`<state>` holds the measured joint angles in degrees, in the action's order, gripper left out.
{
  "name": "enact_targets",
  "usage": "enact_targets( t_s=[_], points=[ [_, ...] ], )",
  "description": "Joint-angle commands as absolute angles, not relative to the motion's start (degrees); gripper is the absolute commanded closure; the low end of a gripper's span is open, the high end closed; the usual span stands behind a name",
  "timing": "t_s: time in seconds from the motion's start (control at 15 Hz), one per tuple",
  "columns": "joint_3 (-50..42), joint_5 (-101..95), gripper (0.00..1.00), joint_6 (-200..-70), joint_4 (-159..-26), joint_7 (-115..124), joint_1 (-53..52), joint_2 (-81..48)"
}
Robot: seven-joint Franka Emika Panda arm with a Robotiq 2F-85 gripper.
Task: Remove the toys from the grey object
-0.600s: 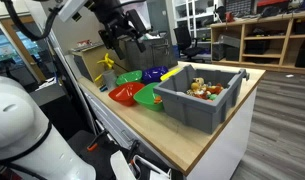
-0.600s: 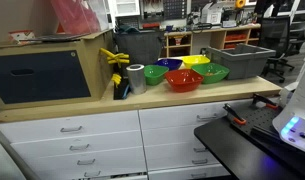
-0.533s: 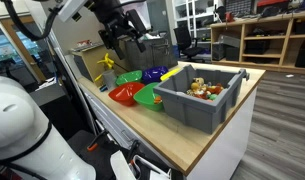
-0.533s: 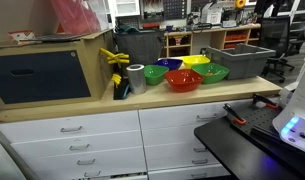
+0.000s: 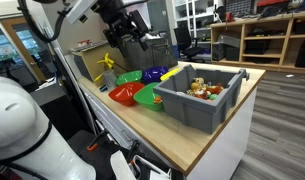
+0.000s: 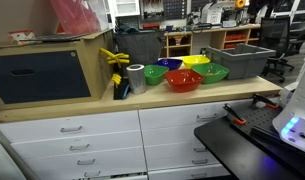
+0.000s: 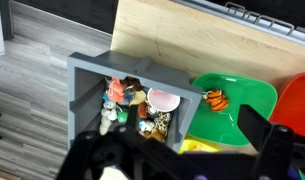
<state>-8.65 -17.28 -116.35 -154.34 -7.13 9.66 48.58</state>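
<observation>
- The gripper (image 5: 130, 40) hangs above the far end of the desk (image 5: 177, 135), at 10 o'clock from the grey bin (image 5: 192, 110) in an exterior view.
- Gripper state: the jaws stand spread wide and grasp nothing (in the wrist view the dark fingers (image 7: 267, 145) appear blurred along the lower edge, well apart from each other).
- The grey bin stands upright on the desk near its front corner. In the wrist view its rim (image 7: 87, 72) lies at 9 o'clock in the picture.
- The toys (image 7: 137, 105) lie in a loose pile on the bin floor, inside the walls. Yellow, orange, red and white pieces are distinguishable; single shapes such as a white cup can be made out in the wrist view.
- A green bowl (image 7: 232, 115) sits just beside the bin, at 3 o'clock from it in the wrist view. A small orange figure (image 7: 217, 99) lies inside this bowl.
- A red bowl (image 7: 297, 95) follows at 3 o'clock from the green bowl, cut by the picture edge.
- In an exterior view a purple bowl (image 5: 129, 76) and a yellow bowl (image 5: 155, 73) sit behind the red and green ones.
</observation>
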Motion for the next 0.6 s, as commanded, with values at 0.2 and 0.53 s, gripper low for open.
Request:
enact_targets(
  t_s=[0.2,0.53],
  points=[
    [-5.39,-15.74,0.0,-127.33,-145.39,0.79,8.81,29.7],
    [-3.88,-15.64,0.0,-128.63,-136.28,5.87,9.24,16.61]
  ],
)
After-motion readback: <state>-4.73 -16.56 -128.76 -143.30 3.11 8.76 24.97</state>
